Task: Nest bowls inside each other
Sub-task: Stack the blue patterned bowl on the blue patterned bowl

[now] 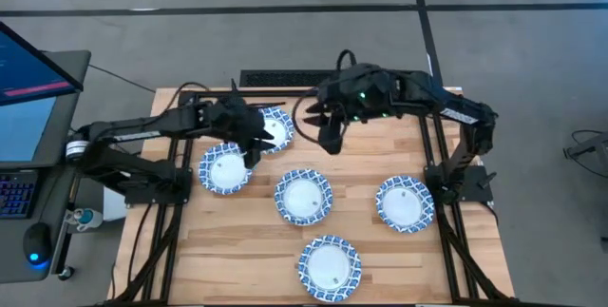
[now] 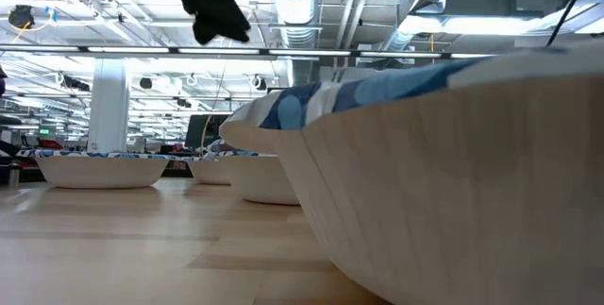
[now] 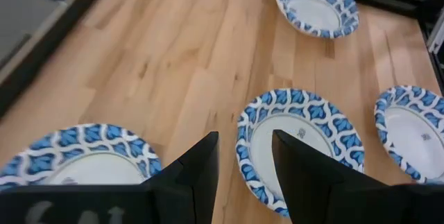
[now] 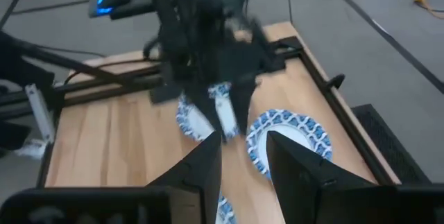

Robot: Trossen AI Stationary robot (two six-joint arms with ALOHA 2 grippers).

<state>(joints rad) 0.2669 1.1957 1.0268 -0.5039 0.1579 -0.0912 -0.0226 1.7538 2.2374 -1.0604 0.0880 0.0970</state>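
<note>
Five blue-rimmed white bowls show in the high view, each standing apart on its base: far-left bowl [image 1: 271, 128], left bowl [image 1: 225, 167], centre bowl [image 1: 303, 196], right bowl [image 1: 406, 202], near bowl [image 1: 330, 265]. A sixth bowl is not visible. My left gripper [image 1: 252, 143] hovers open between the two left bowls. In its wrist view [image 3: 244, 137] the fingers stand above a bowl [image 3: 298, 141], with another bowl [image 3: 76, 158] beside them. My right gripper [image 1: 328, 134] hangs open over bare wood by the far edge [image 4: 243, 141].
The wooden table [image 1: 237, 240] has bare room at its near-left corner and along the far-right side. A monitor and keyboard [image 1: 19, 98] stand off the table's left edge. In the low view the near bowl [image 2: 453, 173] fills the foreground and hides much of the table.
</note>
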